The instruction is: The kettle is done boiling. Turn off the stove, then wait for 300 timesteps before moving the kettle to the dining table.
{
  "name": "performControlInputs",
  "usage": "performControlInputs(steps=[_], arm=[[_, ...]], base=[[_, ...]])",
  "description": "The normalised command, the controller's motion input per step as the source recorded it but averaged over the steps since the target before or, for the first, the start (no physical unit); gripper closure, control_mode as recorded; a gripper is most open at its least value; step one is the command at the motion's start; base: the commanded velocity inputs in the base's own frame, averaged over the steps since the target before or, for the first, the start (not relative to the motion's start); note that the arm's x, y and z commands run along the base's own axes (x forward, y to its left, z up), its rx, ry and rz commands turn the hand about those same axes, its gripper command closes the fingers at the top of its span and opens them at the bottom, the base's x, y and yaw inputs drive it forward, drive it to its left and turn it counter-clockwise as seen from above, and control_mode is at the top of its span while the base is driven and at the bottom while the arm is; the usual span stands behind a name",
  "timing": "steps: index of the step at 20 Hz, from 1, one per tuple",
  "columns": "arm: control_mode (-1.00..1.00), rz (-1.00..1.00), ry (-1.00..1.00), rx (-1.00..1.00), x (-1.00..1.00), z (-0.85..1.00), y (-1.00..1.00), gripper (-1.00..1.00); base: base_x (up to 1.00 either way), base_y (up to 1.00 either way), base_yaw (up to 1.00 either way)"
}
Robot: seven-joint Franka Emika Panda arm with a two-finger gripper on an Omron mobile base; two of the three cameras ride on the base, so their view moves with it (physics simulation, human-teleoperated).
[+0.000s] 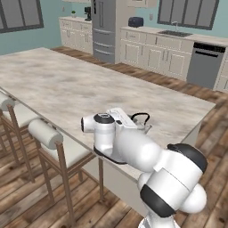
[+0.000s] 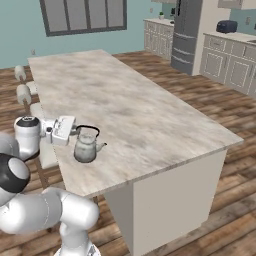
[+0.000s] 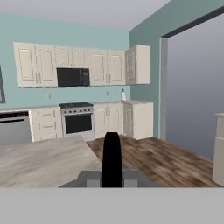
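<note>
end effector (image 2: 75, 131): my fingers clamped on kettle handle
kettle (image 2: 86, 147): upright on dining counter (image 2: 140, 115), near its edge

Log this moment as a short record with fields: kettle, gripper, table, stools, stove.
kettle: upright on the dining table near its near edge, spout toward the table's end; kettle
gripper: gripper level beside the kettle, shut on the black arched handle, which runs up the middle of the hand view
table contents: the kettle, nothing else visible
stools: stools along the long side next to the arm
stove: stove against the far wall under the microwave; knob positions too small to tell
</note>
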Motion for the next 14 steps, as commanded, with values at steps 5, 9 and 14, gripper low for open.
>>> performControlInputs(steps=[5, 9, 14], arm=[[-1.00, 0.00, -0.02, -0.04, 0.13, -0.18, 0.00, 1.00], [-1.00, 0.00, -0.03, -0.06, 0.10, -0.21, 0.00, 1.00], [-1.00, 0.00, -0.03, -0.06, 0.10, -0.22, 0.00, 1.00]], base=[[0.00, 0.00, 0.00], [0.00, 0.00, 0.00], [0.00, 0.00, 0.00]])
